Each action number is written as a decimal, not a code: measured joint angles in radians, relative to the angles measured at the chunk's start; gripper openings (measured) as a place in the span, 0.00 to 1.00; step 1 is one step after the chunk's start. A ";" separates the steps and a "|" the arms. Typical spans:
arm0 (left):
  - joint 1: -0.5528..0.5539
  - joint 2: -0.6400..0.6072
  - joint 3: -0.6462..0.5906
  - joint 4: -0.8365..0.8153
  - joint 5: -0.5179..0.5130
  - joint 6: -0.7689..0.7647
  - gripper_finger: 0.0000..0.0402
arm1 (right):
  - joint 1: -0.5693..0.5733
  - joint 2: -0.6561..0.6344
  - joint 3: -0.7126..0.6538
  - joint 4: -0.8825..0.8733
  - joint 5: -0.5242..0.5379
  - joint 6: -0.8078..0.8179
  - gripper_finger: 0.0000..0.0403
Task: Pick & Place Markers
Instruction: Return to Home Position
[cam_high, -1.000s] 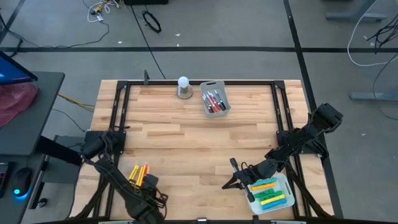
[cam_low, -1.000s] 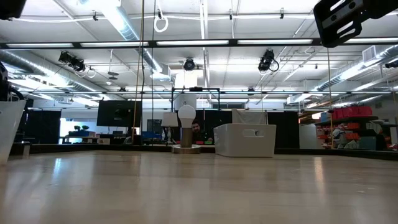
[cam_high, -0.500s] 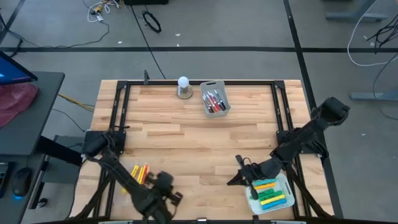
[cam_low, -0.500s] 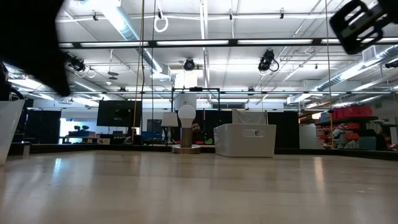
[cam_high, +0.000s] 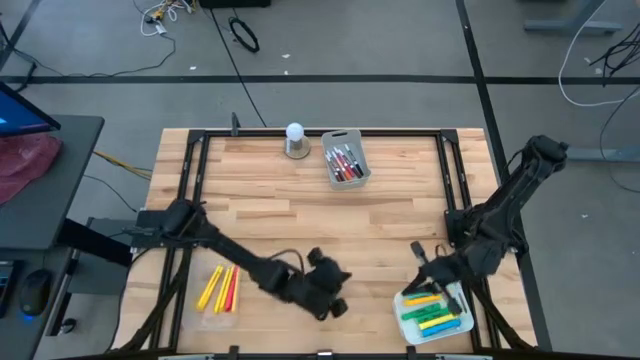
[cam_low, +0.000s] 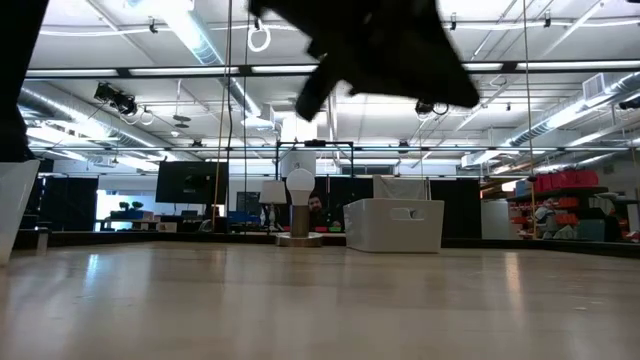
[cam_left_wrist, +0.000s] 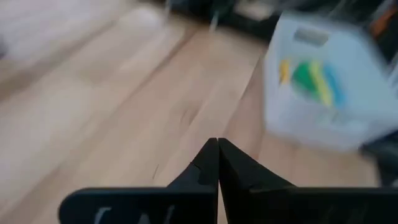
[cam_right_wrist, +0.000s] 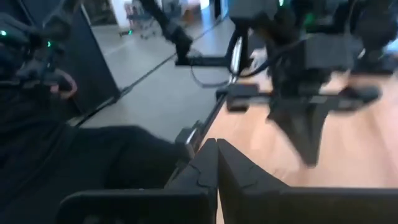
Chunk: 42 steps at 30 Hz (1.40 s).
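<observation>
Markers (cam_high: 220, 288), slim yellow, orange and red sticks, lie side by side at the near left of the desk (cam_high: 300, 215). Green, yellow, blue and orange markers (cam_high: 432, 318) fill the clear bin (cam_left_wrist: 311, 121) at the near right corner. Between the two groups the left arm (cam_high: 235, 255) stretches low and long from its base at the left edge across the near half of the desk. Its left tool (cam_left_wrist: 217, 146) hangs near the middle, facing the clear bin, fingers pressed together on nothing. The right arm (cam_high: 505, 200) is folded at the right edge, elbow high and turned outward. The right tool (cam_right_wrist: 216, 146) hangs by the far left corner of the clear bin — also pressed together and holding nothing.

The desk is pale plank wood with a soft sheen, set in a black frame. At its far edge a small grey bin (cam_high: 358, 178) sits slightly askew with red and dark markers (cam_high: 345, 163) inside. Just left of it stands a white ball (cam_high: 295, 131) on a grey base.

Beyond lies grey floor crossed by black lines and loose cables — and, seen level, a ceiling of strip lights and ducts.
</observation>
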 joint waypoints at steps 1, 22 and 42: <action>0.024 -0.001 -0.010 0.063 0.015 0.034 0.01 | -0.005 -0.031 -0.003 -0.007 0.014 -0.017 0.01; 0.381 -0.705 -0.768 0.468 0.298 0.250 0.02 | -0.730 -0.670 -0.298 -0.128 -0.341 -0.083 0.00; 0.357 -0.954 -1.021 0.462 0.175 0.150 0.02 | -0.948 -0.982 -0.515 -0.207 -0.459 -0.037 0.00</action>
